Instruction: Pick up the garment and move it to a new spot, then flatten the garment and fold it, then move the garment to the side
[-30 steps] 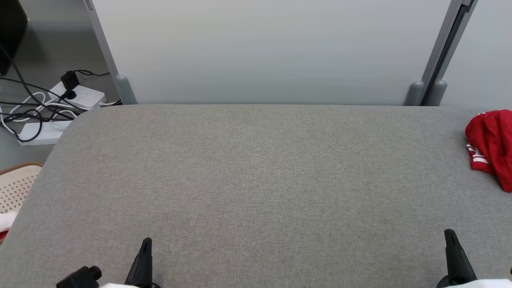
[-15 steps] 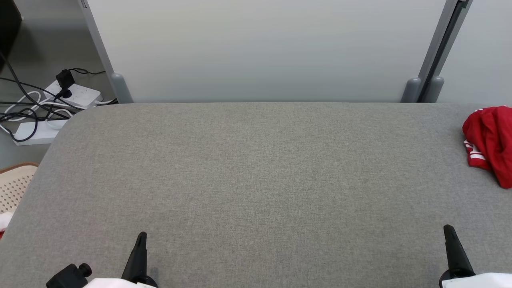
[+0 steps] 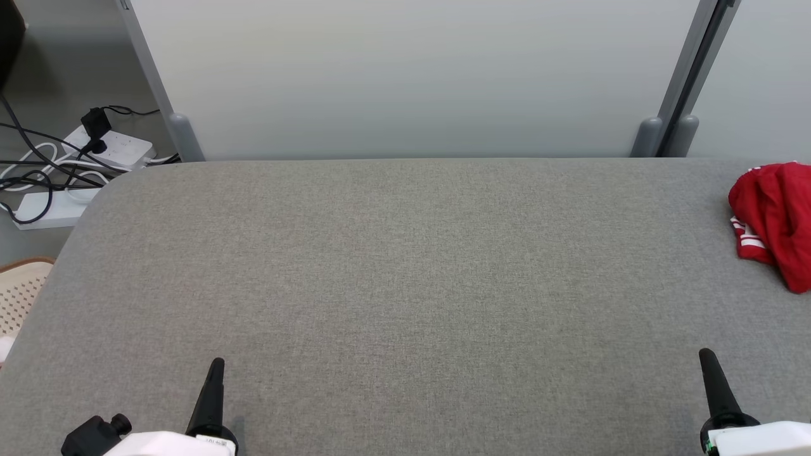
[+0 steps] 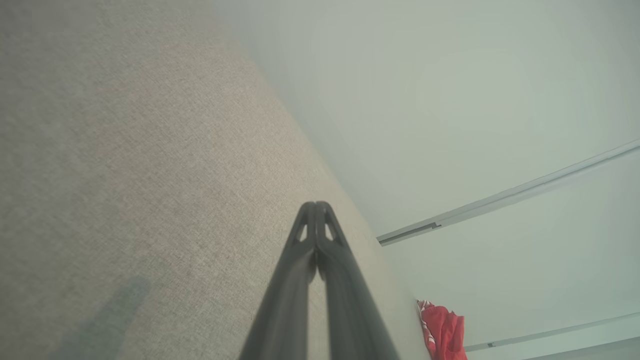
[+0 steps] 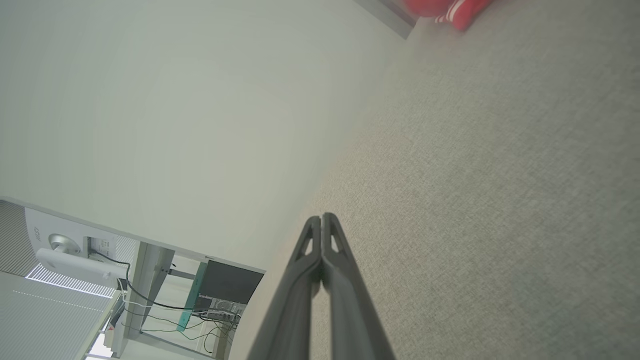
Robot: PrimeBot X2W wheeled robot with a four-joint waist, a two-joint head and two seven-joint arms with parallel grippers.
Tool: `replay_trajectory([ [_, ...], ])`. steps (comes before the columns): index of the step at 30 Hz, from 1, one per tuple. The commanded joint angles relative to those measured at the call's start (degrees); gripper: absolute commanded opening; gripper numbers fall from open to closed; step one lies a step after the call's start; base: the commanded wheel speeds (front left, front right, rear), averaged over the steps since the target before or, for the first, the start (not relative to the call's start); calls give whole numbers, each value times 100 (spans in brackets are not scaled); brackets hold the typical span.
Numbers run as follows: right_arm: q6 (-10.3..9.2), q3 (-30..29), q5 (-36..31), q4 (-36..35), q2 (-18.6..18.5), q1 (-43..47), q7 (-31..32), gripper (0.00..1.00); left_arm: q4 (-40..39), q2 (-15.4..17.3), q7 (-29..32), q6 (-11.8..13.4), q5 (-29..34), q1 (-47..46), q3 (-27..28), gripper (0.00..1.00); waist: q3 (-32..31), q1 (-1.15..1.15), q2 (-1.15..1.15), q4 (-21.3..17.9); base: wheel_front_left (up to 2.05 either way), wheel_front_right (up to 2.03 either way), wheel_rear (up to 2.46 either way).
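I see the red garment (image 3: 772,221) bunched at the table's (image 3: 405,266) far right, about one o'clock from my right gripper (image 3: 705,358), the nearer arm; it and my left gripper (image 3: 215,366) are pinched closed, empty.

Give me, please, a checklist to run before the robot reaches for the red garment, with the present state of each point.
1. Garment located: ok. The red garment lies crumpled at the table's far right.
2. Whole garment in the head view: not ok; the picture's edge cuts it off.
3. Right fingers open for grasping: not ok, they are pressed together.
4. Left fingers open: not ok, also pressed together.
5. Path from right fingers to garment free: ok, bare grey cloth lies between them.
6. Garment within the arm's reach: cannot tell.
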Motion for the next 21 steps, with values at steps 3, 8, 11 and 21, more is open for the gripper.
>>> replay_trajectory([
  [3,19,23,321,-103,-87,-333,96,0,-105,54,59,-83,-326,-417,201,0,13,0,0,-16,0,0,0],
  [8,20,8,636,-62,-89,-403,179,0,-93,54,143,-118,-657,-477,262,0,31,0,0,-37,0,0,0],
  [11,21,-1,824,-38,-90,-445,229,0,-86,54,192,-138,-854,-513,299,0,42,0,0,-49,0,0,0],
  [21,22,-28,1393,36,-93,-572,379,0,-65,54,343,-201,-1451,-621,410,0,74,0,0,-87,0,0,0],
])
